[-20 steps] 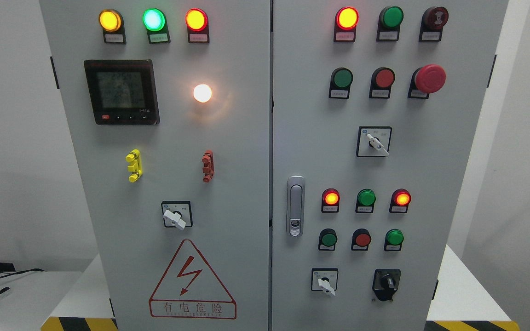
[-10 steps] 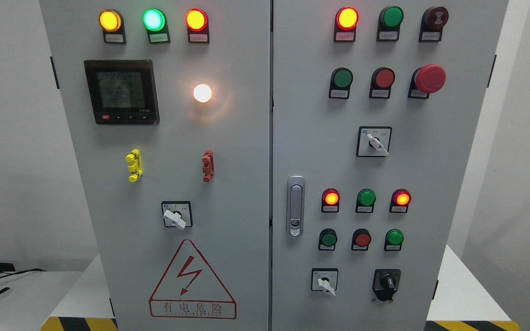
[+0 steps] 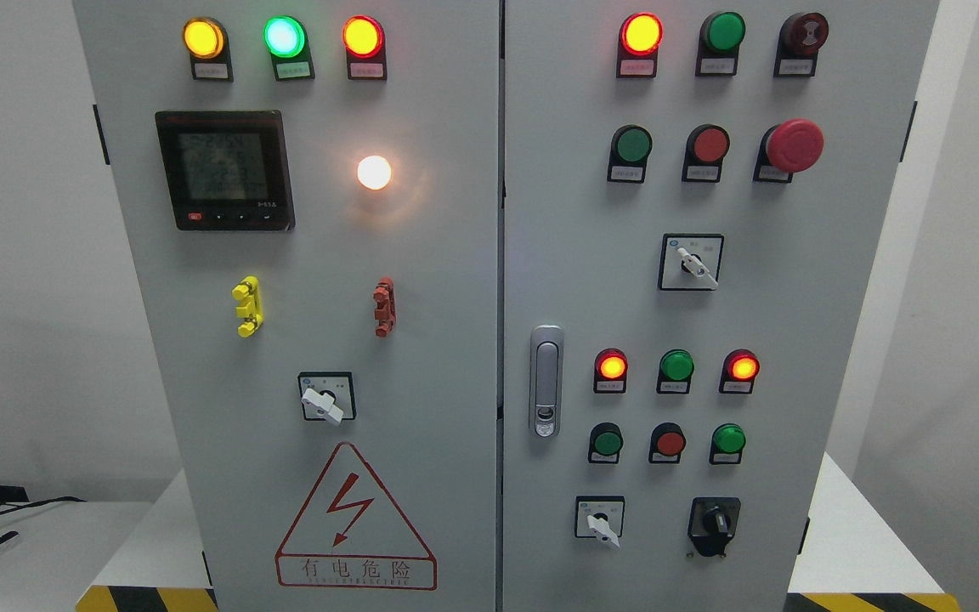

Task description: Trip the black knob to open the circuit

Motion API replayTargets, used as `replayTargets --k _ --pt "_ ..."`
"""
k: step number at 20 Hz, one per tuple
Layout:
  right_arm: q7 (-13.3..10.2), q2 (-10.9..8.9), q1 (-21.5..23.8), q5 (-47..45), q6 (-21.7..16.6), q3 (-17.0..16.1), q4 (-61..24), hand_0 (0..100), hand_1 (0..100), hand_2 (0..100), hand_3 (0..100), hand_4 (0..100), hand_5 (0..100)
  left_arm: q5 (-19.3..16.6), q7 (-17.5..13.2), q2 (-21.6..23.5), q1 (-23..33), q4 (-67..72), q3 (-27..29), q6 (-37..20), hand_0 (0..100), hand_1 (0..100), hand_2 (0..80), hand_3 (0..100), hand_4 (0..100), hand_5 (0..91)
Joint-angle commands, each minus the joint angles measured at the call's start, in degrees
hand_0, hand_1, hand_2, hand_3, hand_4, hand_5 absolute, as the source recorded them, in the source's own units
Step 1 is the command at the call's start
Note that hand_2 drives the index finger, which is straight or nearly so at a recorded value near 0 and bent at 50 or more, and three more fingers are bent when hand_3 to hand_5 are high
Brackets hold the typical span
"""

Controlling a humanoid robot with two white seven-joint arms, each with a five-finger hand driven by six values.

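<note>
The black knob (image 3: 714,520) sits on a black plate at the lower right of the cabinet's right door (image 3: 838,340), right of a white-handled selector switch (image 3: 600,520), its grip standing roughly upright.

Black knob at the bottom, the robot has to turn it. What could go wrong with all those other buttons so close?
1. The black knob sits close beside a white-handled switch; a hand coming in might turn that one by mistake.
2. Three push buttons sit just above the knob, so fingers could bump one.
3. Neither robot hand is in view yet, so the whole reach remains, and aiming could drift.
</note>
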Motion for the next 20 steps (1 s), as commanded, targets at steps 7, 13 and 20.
replayTargets --k 7,13,20 --pt "2.17 -0.79 9.0 0.61 -13.83 0.22 -23.49 45 18 0 26 27 23 0.26 0.02 0.06 0.0 0.0 0.0 -0.01 12 39 0.0 0 0 0.0" --pt "2.97 -0.61 10.94 0.26 -23.05 -0.57 -28.07 44 22 4 38 37 33 0.26 0.02 0.06 0.0 0.0 0.0 -0.01 12 39 0.0 0 0 0.0" --pt "2.8 0.7 14.54 0.17 -29.99 -1.79 -42.04 43 27 16 59 57 64 0.26 0.02 -0.02 0.0 0.0 0.0 -0.01 12 39 0.0 0 0 0.0"
